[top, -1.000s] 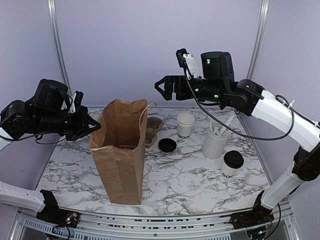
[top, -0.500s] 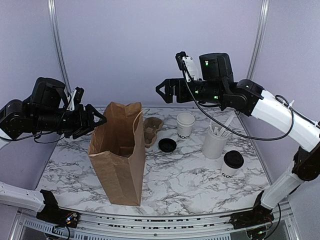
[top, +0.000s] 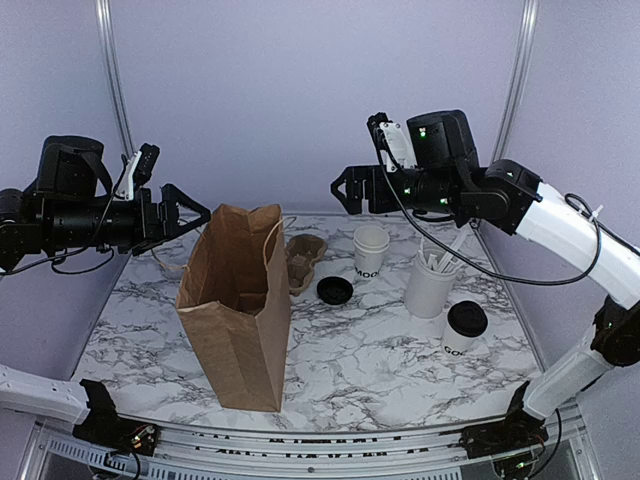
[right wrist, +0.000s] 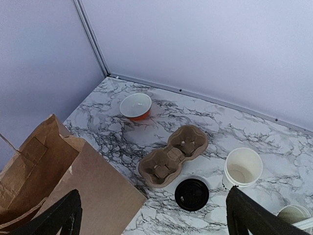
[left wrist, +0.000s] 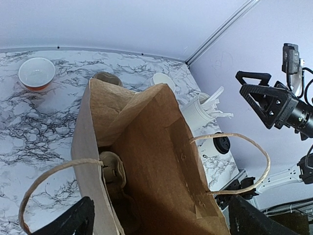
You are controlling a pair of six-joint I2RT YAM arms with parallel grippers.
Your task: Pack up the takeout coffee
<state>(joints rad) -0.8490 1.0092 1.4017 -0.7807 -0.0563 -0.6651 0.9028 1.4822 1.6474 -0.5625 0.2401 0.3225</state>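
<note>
Because it is a thin paper cup under a press-on black lid, the takeout coffee [top: 466,325] likely handles as light but easily crushed. It would also spill if filled, which cannot be told. The safest hold looks like a gentle pinch across its white wall below the lid, kept upright. It stands on the marble table [top: 380,370] well to the right of the brown paper bag [top: 237,310], about level with the bag's front and touching nothing. The bag stands open-mouthed, with a pulp cup carrier [left wrist: 111,171] visible inside. Right of the bag and just behind the coffee stands a white cup of utensils [top: 428,290]. Farther back, the right gripper [top: 342,192] hangs high, to the right of the bag, jaws spread and empty, well apart from the coffee. The left gripper [top: 197,220] hovers by the bag's upper left rim, jaws also spread wide, holding nothing.
</note>
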